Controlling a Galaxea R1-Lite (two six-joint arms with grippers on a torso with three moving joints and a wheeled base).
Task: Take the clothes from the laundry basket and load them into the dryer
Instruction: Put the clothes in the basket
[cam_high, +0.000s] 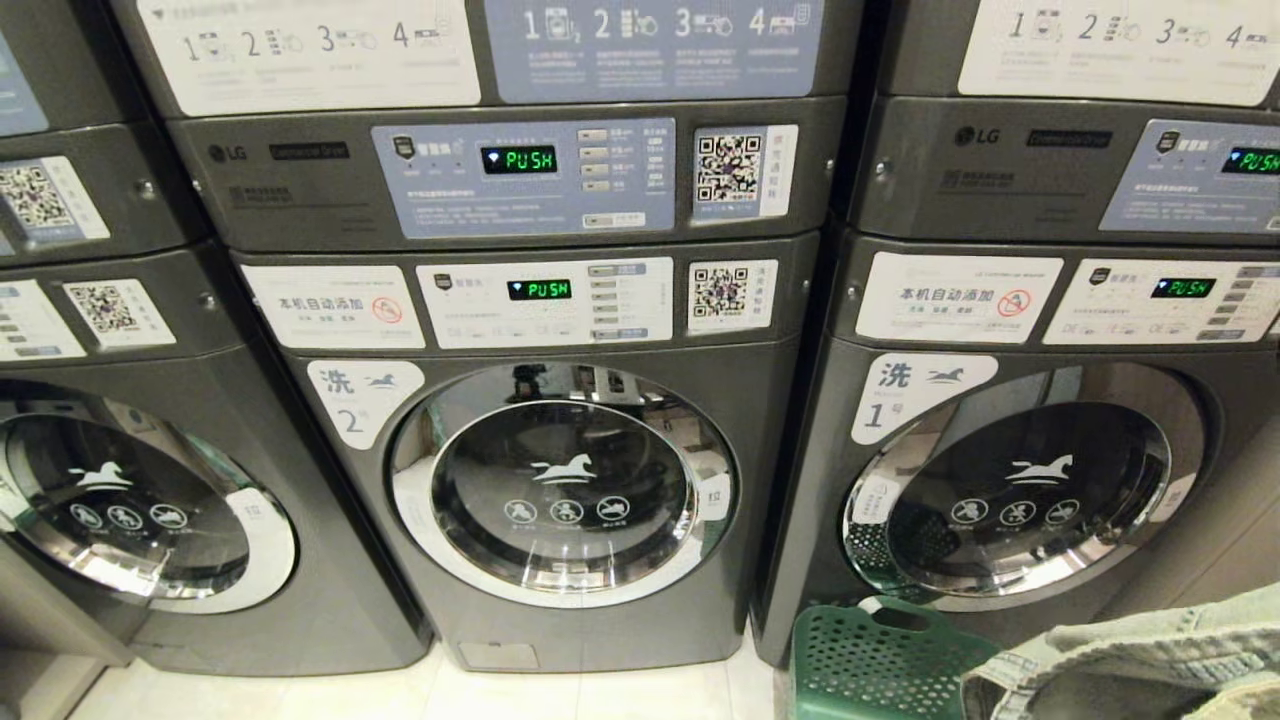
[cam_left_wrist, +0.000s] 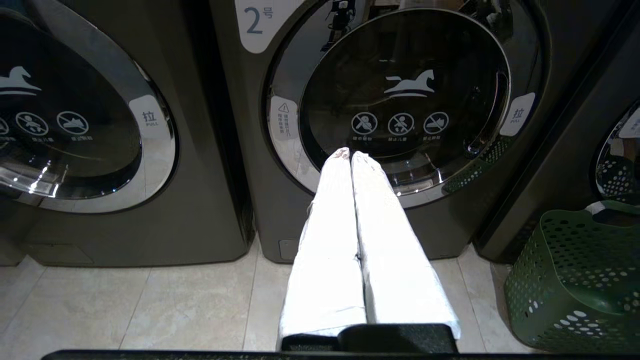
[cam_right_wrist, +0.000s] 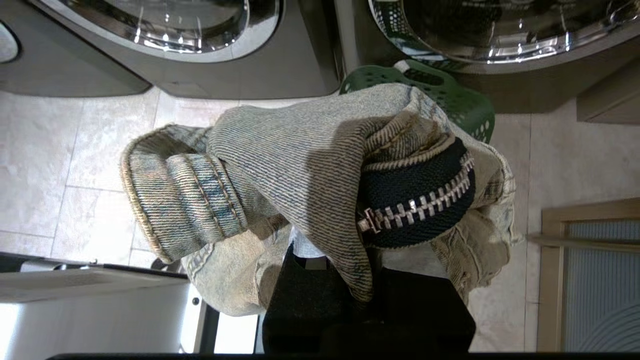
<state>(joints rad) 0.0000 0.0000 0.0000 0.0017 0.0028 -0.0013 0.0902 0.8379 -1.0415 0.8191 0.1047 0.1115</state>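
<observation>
Denim garment bunched over right claw, clamped

Faded denim garment bunched, lifted above green lattice laundry basket on floor

basket before right machine | garment right of basket

The tiled floor bears the laundry basket and washers.
</observation>
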